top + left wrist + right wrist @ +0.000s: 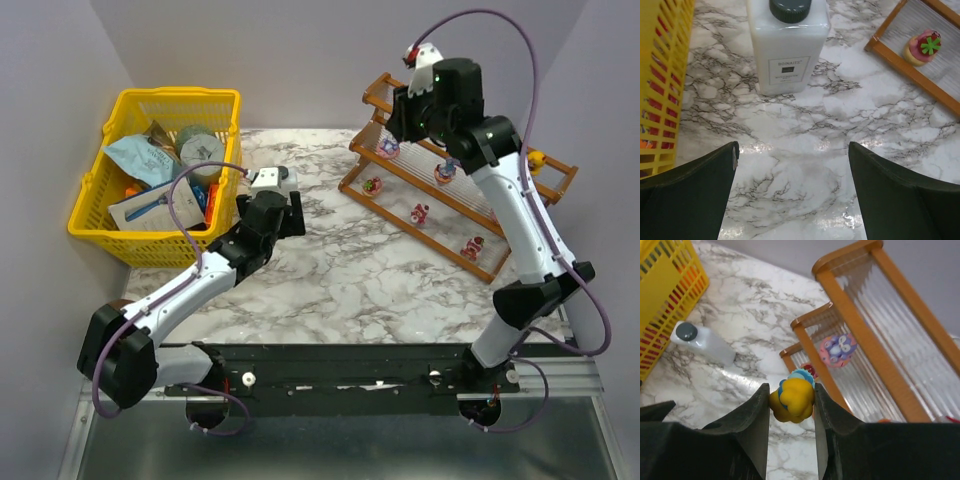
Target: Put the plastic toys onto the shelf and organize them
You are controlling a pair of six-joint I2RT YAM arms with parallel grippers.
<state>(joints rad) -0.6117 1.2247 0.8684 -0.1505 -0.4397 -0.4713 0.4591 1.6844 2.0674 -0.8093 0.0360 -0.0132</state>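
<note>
Both arms are showing white shells along their links and black housings at the joints. A purple cable (178,190) is looping beside the left arm (185,290), and another purple cable (480,12) is arching above the right arm (530,230). The left gripper (792,150) and right gripper (790,390) are showing dark, matte, wedge-shaped fingers (690,200).

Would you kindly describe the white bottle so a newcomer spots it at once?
Find the yellow basket at the left of the marble table. Just right of it, ahead of the left pincer, sits the white bottle. It alone is white with a dark cap.
</note>
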